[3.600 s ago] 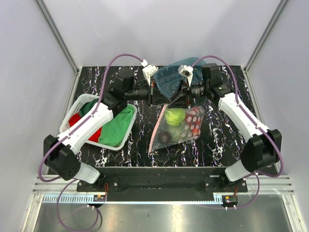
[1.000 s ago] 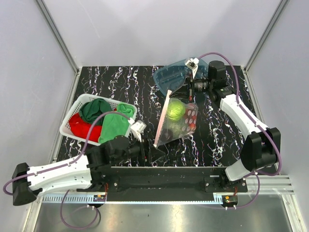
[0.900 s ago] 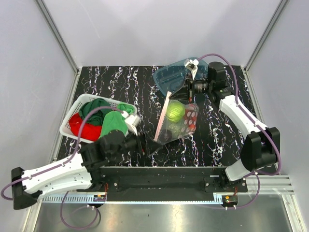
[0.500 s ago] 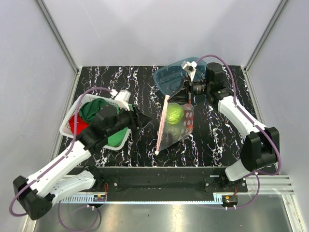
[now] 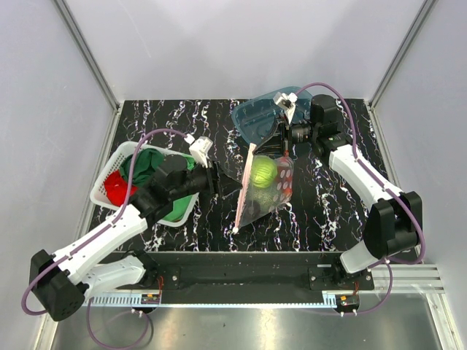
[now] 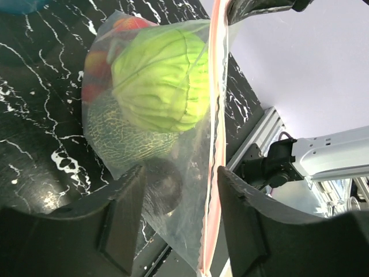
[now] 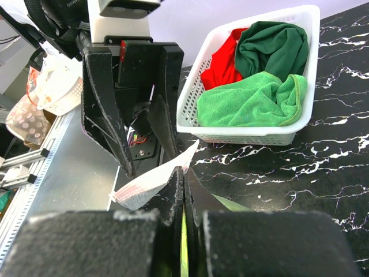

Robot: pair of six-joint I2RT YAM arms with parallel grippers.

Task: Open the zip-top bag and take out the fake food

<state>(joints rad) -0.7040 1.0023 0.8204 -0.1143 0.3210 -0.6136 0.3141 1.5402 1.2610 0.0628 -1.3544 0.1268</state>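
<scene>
1 zip-top bag held by clamped right gripper; left gripper part open, arm stretched toward it

Clear zip-top bag upright; fake food inside

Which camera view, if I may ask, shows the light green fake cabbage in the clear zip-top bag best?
Left wrist: the light green fake cabbage sits large and close, leaf veins visible through the clear zip-top bag. Top external shows only a small green ball; right wrist, at most a green sliver.
</scene>
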